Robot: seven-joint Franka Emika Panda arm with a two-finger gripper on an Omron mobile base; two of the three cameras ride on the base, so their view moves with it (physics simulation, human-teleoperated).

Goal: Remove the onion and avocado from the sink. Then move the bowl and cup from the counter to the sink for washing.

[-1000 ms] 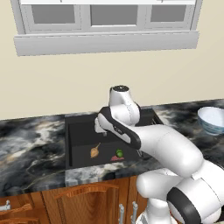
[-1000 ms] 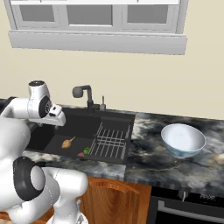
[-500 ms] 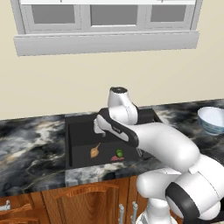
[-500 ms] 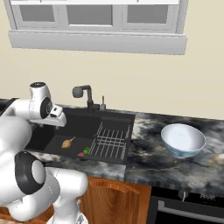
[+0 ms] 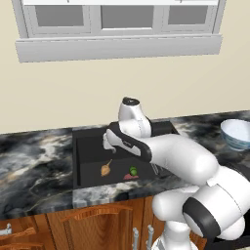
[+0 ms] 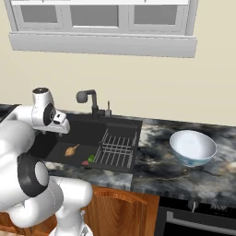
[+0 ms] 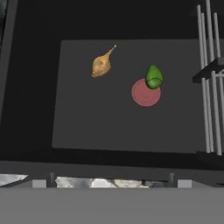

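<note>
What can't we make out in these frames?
- Cup: I cannot place it.
- Bowl: cut by the right edge in the left base view; whole in the right base view.
- Sink: right part hidden behind the arm in the left base view.
- Hand's fingers: too small at the hand view's bottom to judge.

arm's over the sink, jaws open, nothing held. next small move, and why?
Probably lower the open gripper toward the small tan-orange onion with the pointed stem tail. It lies free on the floor of the black recessed sink, apart from the dark green rounded avocado that sits at the edge of the pink drain disc. Both are yet to be removed.
</note>
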